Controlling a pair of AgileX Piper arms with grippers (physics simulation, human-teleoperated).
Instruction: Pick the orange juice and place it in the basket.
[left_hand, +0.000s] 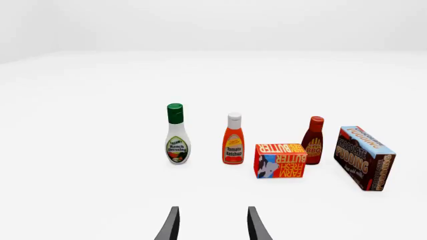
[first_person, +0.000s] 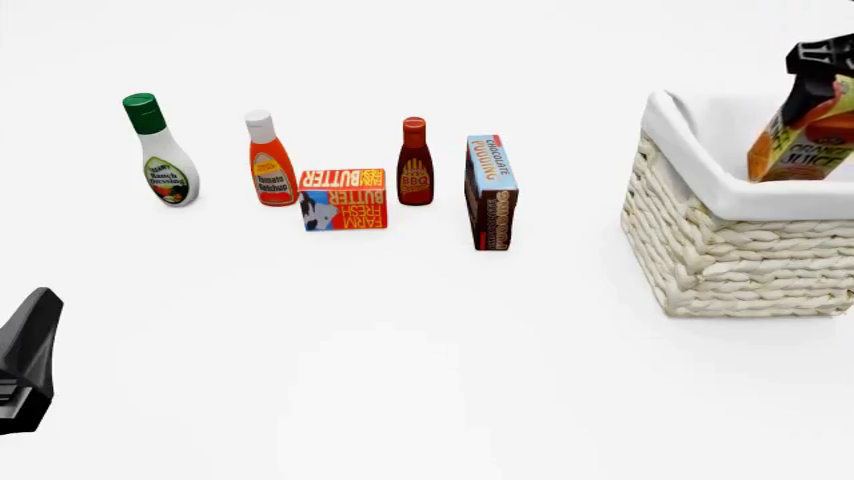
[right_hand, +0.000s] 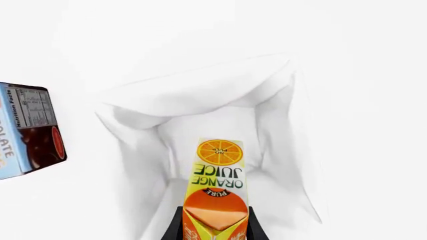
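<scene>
The orange juice (first_person: 805, 135) is an orange and yellow carton held tilted by my right gripper (first_person: 817, 62), partly down inside the basket (first_person: 747, 250). In the right wrist view the carton (right_hand: 217, 190) sits between the two black fingers (right_hand: 172, 227), above the basket's white cloth lining (right_hand: 200, 100). The basket is a large cream wicker one at the right of the front view. My left gripper (left_hand: 212, 227) is open and empty, low over the table at the front left, pointing at the row of groceries; its black body shows in the front view (first_person: 27, 360).
A row stands at the back left: ranch dressing bottle (first_person: 160, 150), ketchup bottle (first_person: 268, 160), butter box (first_person: 343, 198), BBQ sauce bottle (first_person: 415, 162) and chocolate pudding box (first_person: 490, 192). The pudding box also shows in the right wrist view (right_hand: 27, 131).
</scene>
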